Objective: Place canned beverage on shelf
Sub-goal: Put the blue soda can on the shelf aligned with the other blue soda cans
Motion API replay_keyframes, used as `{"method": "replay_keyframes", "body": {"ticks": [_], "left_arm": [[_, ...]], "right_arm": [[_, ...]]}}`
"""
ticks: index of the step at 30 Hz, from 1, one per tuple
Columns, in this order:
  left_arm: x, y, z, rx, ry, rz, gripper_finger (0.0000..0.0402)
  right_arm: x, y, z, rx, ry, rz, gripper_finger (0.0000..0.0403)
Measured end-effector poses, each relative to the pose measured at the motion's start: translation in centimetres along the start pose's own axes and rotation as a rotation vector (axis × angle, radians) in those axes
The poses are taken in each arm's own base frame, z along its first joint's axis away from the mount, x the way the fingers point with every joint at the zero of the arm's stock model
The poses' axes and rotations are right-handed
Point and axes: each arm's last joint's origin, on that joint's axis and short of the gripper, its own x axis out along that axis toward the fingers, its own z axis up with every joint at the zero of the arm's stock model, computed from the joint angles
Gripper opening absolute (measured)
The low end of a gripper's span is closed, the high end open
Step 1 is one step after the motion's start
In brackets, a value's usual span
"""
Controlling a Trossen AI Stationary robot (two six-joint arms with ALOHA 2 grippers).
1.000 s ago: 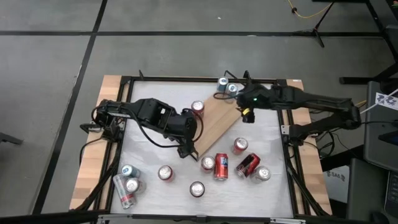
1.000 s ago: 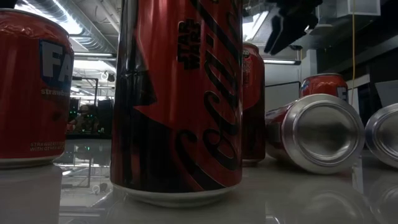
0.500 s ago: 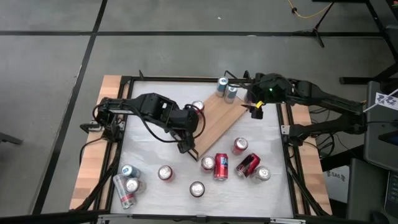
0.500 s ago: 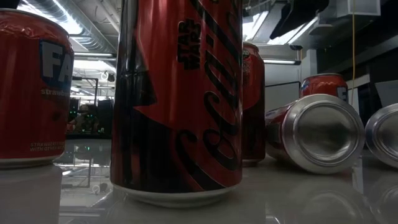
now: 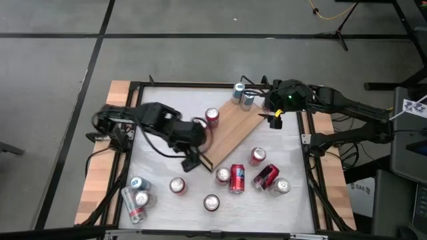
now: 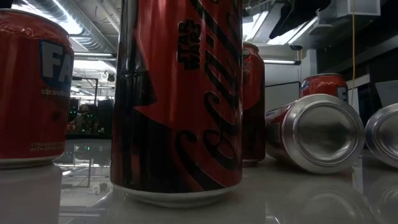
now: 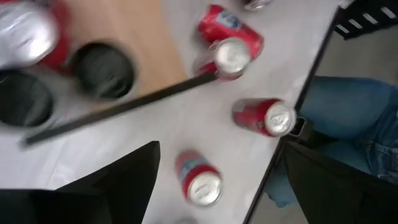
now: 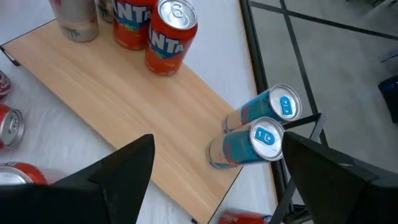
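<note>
Nearest the low camera a tall red can (image 6: 177, 99) stands upright, filling the middle of the frame, with a tipped can (image 6: 317, 132) showing its shiny bottom at right. Cans like these probably handle stiff but dent-prone, slick on the sides and fairly light, so I'd pinch one mid-body across the round wall, not by the rim.

Top-down, most loose cans (image 5: 237, 179) sit lower middle on the white table (image 5: 293, 157). The shelf (image 5: 233, 130) lies diagonally at centre, two red cans (image 5: 212, 117) on it and two blue cans (image 5: 243, 95) at its upper end.

Left gripper (image 5: 190, 162) hangs by the shelf's lower left corner, jaws apart, empty. Right gripper (image 5: 274, 119) hovers upper right, also spread, holding nothing.

Beyond is grey floor (image 5: 53, 60), and a person's jeans (image 7: 348, 118) show at the table edge.
</note>
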Motion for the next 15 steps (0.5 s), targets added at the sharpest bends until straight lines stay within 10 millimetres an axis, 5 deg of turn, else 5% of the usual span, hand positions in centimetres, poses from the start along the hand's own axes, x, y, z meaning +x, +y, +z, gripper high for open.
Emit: {"method": "replay_keyframes", "body": {"ticks": [8, 15], "left_arm": [[-2.9, 6.3, -7.0, -0.403, 0.01, 0.085, 0.0327], [-1.8, 8.4, -12.4, -0.692, 0.112, 0.122, 0.0327]], "right_arm": [[0.0, 0.2, -0.5, 0.009, 0.054, 0.021, 0.0342], [0.1, 0.4, -0.6, 0.028, 0.051, 0.065, 0.0342]]}}
